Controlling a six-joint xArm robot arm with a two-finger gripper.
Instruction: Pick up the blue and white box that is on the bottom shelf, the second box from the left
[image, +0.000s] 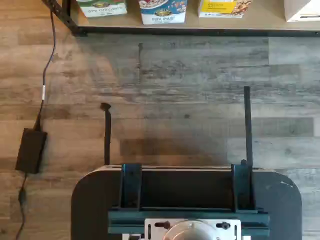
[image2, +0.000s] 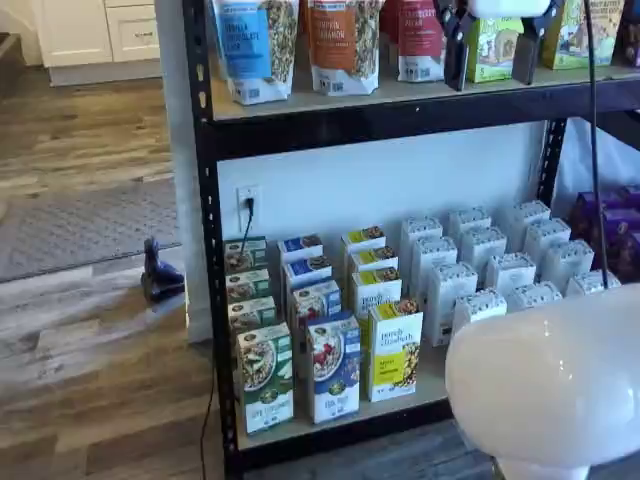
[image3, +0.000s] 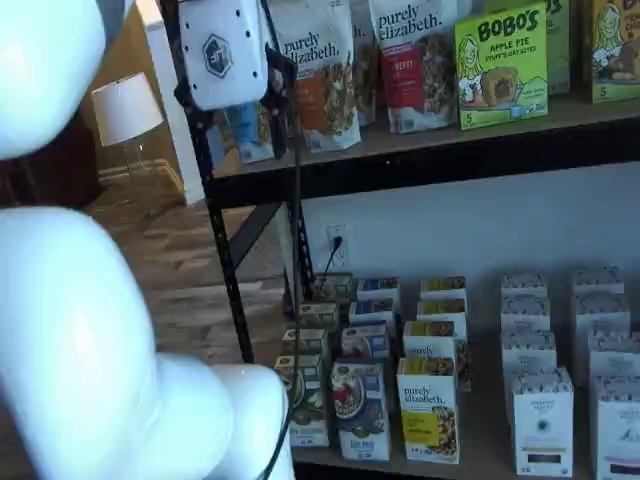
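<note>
The gripper (image2: 490, 45) hung high by the upper tier, its black fingers spread apart and empty, well above the blue and white box (image2: 333, 366) (front row, between green and yellow cartons) on the bottom shelf (image2: 340, 432).

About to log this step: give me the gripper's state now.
Gripper: open, holding nothing; its two black fingers hang apart at the top of a shelf view, high above the blue and white box.
</note>
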